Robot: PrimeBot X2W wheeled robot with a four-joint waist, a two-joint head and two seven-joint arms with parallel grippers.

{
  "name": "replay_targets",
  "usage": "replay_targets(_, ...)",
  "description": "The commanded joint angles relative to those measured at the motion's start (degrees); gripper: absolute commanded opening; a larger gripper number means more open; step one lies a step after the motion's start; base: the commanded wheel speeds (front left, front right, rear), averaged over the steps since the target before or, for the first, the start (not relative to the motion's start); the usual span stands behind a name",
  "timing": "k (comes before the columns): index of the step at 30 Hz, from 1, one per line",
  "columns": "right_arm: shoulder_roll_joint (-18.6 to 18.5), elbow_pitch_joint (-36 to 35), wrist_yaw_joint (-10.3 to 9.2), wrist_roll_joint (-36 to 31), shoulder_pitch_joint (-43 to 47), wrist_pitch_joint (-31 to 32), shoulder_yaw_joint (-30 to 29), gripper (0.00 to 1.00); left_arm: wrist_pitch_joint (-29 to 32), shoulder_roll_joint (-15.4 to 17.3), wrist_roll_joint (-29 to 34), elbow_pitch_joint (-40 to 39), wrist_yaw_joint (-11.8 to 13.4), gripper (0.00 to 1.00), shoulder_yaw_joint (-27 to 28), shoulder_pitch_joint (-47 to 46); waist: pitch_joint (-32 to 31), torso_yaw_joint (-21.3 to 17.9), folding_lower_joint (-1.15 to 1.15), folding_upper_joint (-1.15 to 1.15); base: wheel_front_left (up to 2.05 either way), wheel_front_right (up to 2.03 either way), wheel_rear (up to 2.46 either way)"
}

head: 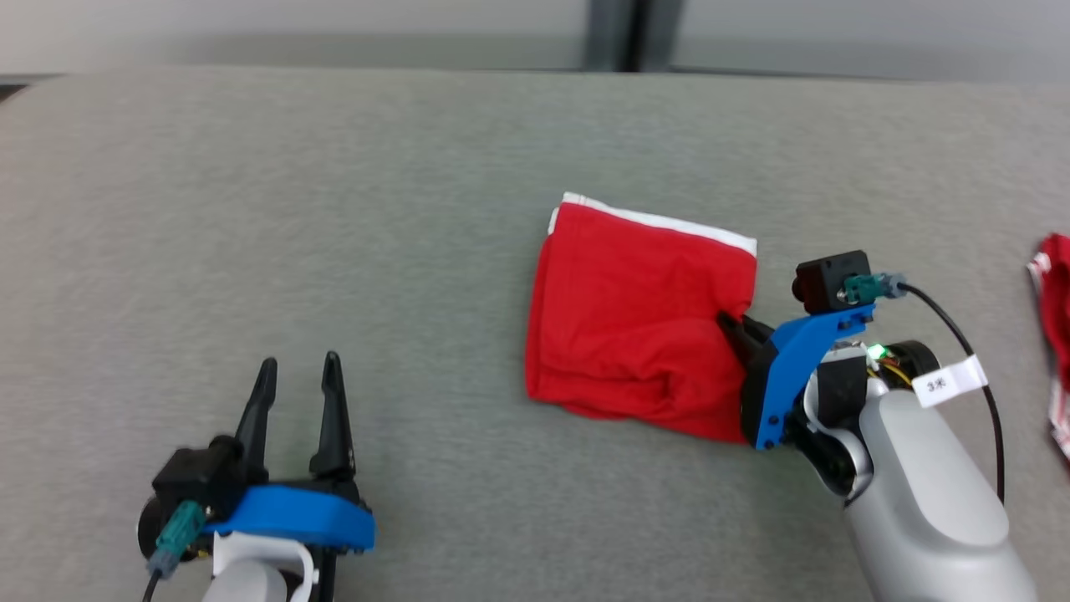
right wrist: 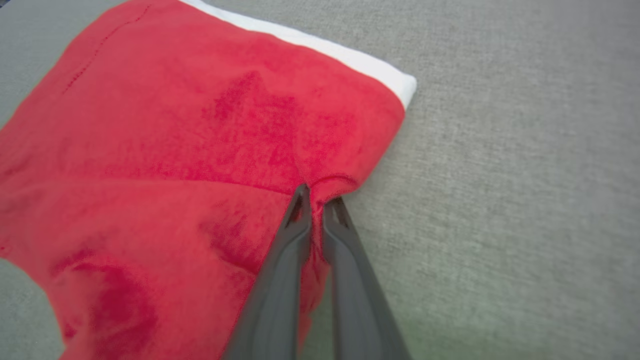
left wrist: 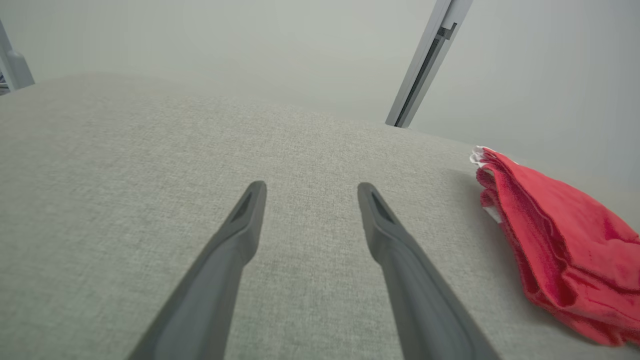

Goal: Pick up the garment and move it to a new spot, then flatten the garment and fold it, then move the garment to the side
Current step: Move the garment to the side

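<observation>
We have the garment (head: 635,318) lying a little right of centre on the grey surface (head: 334,209), folded into a rough rectangle. Our right gripper (right wrist: 316,201) comes at it from its right edge, jaws clamped on a small raised pucker of red cloth. We judge the folding done and this pinch made for a brief tweak at the packet's edge. Taking the edge nearest that arm keeps the reach short. A pinch this narrow may catch only the upper layers, though, so a lift could let the fold open.

Our left gripper (head: 299,372) sits well apart to the left with its jaws spread wide, holding nothing. We think it is parked there to leave the path clear.

The garment is a soft, slightly fuzzy knit, bright red, with a white band (head: 660,221) along its far edge and a faint line of stitching near one corner. Its near edge bulges where the layers stack. The surface is a fine, even weave, matte, with some grip against dragged cloth. Another piece of red fabric (head: 1055,326) lies at the far right.
</observation>
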Motion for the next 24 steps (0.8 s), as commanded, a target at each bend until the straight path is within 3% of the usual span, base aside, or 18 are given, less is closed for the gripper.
replay_targets(1,-0.8,-0.9,-0.02,0.5,-0.7,-0.7,0.6,0.00,-0.3,0.2,0.6,-0.6,-0.1,1.00,-0.3,-1.1,-0.4,-2.2,-0.01,0.00,0.00,0.00,0.00)
replay_targets(7,-2.8,-6.4,-0.02,2.2,2.2,-2.8,3.7,0.00,0.7,1.7,1.9,-3.7,0.0,1.00,-1.3,-2.0,1.4,-12.8,-0.01,0.00,0.00,0.00,0.00)
replay_targets(15,-3.5,-13.7,-0.01,3.4,5.7,-4.9,3.3,0.00,5.2,5.2,4.1,-9.9,0.3,1.00,-2.2,-3.2,5.1,-26.4,-0.01,0.00,0.00,0.00,0.00)
replay_targets(19,-2.9,-14.9,-0.01,3.6,6.7,-5.7,2.8,0.00,7.6,6.3,4.6,-12.1,0.3,1.00,-3.0,-3.6,6.3,-29.9,-0.01,0.00,0.00,0.00,0.00)
replay_targets(24,-3.3,-14.3,-0.01,1.9,6.6,-6.1,2.9,0.00,8.9,6.5,4.7,-13.3,0.3,1.00,-3.9,-3.5,6.2,-30.2,-0.01,0.00,0.00,0.00,0.00)
